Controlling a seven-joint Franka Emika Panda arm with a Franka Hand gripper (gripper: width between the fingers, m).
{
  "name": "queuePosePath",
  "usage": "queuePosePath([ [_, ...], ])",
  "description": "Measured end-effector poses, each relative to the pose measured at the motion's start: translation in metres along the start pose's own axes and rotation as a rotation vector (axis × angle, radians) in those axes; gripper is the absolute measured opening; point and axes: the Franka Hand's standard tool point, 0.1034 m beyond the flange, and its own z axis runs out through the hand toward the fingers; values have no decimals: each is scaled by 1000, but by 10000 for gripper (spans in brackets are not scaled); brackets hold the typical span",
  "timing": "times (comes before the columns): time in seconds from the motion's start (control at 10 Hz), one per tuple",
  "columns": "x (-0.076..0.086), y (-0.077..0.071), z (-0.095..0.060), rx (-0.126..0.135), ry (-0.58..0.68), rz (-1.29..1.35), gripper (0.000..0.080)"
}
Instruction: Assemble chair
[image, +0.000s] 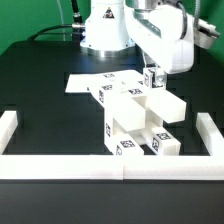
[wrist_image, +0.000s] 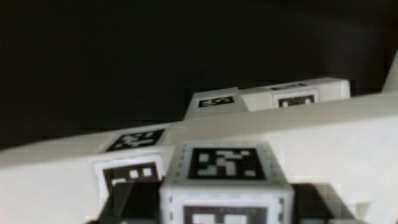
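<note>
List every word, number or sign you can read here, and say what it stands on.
No words, letters or numbers can be read anywhere.
On the chair pieces: black-and-white square tags, patterns only.
On the piece in the gripper: the same tags, no text.
On the marker board: tags, too small to make out.

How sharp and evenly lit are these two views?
Exterior view: mostly sharp, and the white chair stands out against the black table. Wrist view: soft throughout; the nearest tagged chair piece is blurred, and the background is nearly black.
</note>
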Motion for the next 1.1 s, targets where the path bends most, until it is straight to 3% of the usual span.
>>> queuePosePath([
  [1.1, -9, -1, 1, -1, -25, 538, 288],
])
